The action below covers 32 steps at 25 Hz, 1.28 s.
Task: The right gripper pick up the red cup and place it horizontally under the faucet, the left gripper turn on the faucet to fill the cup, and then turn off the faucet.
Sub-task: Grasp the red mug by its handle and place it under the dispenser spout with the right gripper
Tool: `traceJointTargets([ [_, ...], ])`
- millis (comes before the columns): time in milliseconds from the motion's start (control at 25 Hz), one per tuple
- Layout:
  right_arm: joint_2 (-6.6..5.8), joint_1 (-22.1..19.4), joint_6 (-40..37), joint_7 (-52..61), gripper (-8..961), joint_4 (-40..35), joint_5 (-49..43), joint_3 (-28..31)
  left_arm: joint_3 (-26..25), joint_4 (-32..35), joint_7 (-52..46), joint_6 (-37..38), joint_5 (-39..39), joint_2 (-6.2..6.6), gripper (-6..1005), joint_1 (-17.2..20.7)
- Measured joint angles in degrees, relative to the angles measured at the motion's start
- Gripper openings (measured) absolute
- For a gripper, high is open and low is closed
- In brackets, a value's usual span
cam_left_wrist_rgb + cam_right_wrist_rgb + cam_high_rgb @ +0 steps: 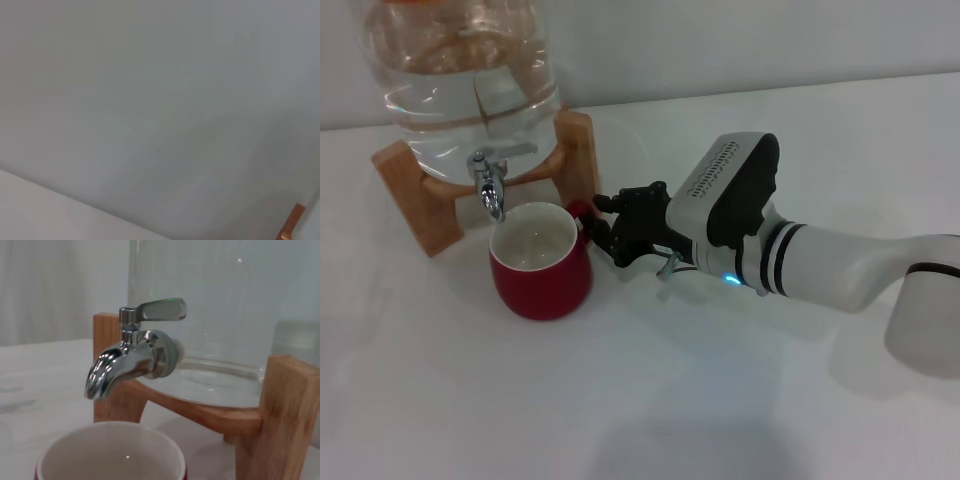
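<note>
The red cup [540, 272] stands upright on the white table, its white inside open to the top, right below the spout of the chrome faucet [490, 186]. My right gripper [593, 221] reaches in from the right, its black fingers closed around the cup's small handle. In the right wrist view the faucet [131, 356] fills the middle, its lever lying level, and the cup's rim [110, 447] shows just beneath the spout. No water runs from the spout. My left gripper is out of view.
The glass water jar [460, 70] rests on a wooden stand [412, 192] at the back left. The stand's legs [285, 415] flank the cup. The left wrist view holds only pale wall and a corner of wood [291, 222].
</note>
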Motion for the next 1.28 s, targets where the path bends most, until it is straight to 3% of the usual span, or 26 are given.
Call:
traceJointTargets([
  [400,0.21,-0.1,-0.2,0.4,242,-0.1,-2.2,0.0,0.0,0.0,0.0,0.2,0.0,0.09,716,-0.7],
  [1280,-0.68,-2.0,0.3,3.3,241,-0.8,-3.1,1.0,0.0,0.0,-0.1,0.2,0.0,0.09,716,-0.6],
])
